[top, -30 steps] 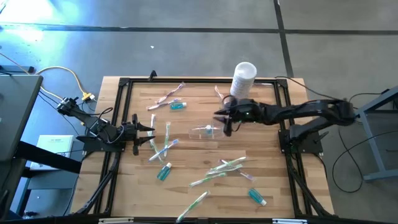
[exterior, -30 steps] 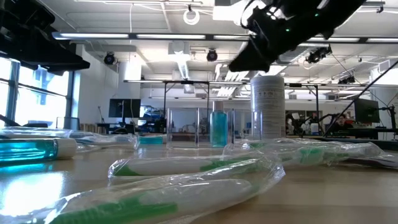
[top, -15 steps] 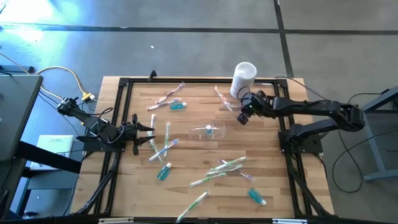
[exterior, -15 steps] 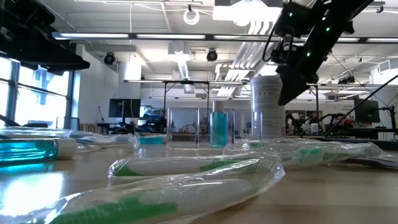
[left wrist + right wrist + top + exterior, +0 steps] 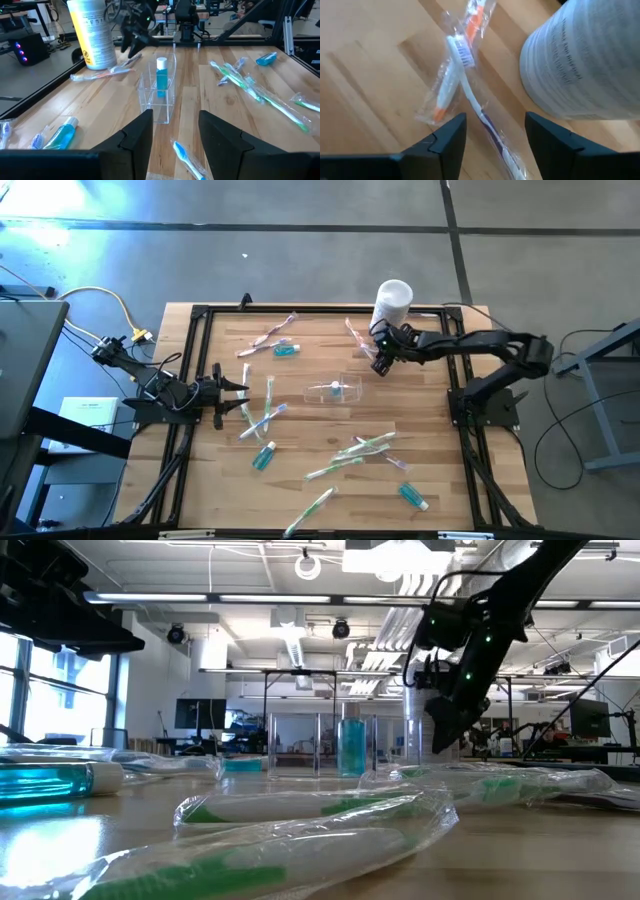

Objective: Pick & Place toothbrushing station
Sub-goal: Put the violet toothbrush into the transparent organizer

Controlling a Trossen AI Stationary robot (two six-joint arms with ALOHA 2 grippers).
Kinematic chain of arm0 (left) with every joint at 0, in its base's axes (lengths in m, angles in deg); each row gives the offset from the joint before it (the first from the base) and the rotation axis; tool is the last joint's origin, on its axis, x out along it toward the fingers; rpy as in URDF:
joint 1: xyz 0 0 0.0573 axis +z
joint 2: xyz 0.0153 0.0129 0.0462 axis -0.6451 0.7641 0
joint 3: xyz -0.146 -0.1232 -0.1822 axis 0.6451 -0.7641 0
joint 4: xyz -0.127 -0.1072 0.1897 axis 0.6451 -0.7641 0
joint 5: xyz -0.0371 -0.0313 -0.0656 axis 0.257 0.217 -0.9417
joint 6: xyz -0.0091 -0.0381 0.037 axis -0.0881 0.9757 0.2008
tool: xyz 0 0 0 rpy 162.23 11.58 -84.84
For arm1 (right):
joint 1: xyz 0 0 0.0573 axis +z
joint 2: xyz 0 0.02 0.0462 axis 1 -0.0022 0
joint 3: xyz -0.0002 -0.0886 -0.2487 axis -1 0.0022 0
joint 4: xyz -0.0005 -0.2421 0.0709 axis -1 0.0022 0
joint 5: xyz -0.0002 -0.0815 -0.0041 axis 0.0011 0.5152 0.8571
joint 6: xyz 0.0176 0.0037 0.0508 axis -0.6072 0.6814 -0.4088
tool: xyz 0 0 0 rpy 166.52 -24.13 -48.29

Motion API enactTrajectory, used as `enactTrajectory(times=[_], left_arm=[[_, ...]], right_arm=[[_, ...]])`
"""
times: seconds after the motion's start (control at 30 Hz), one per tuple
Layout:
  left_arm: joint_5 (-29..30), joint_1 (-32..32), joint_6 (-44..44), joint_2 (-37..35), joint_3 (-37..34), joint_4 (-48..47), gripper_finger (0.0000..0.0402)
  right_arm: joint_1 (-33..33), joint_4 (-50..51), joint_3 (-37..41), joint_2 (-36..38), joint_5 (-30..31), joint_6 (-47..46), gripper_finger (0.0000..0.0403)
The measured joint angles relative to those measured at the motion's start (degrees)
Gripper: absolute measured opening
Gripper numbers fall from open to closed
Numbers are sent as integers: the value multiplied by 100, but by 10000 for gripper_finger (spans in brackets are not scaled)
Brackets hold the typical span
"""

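Fingers (image 5: 445,137) of my right gripper spread above wrapped toothbrushes (image 5: 457,75).
Left gripper (image 5: 175,130) waits open, nothing held.

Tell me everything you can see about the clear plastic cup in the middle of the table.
The cup is a small clear plastic container with flat see-through walls, standing upright on the wooden table near its middle. Inside stands one teal tube, white cap up. Nothing else touches the cup; toothbrushes lie around it, apart from it. Neither gripper is at it.
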Motion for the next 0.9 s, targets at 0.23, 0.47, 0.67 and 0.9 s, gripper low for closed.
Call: enactTrajectory(times=[0.23, 0.47, 0.67, 0.9], left_arm=[[-2, -2, 0, 0, 0, 0, 155], [0, 0, 0, 2, 0, 0, 155], [0, 0, 0, 0, 0, 0, 155], [0, 0, 0, 2, 0, 0, 155]], right_arm=[[-150, -66, 0, -513, -121, 153, 198], [-236, -95, -13, -691, -129, 157, 193], [-137, 17, 0, -580, -79, 157, 118], [68, 260, 11, -344, 411, 94, 13]])
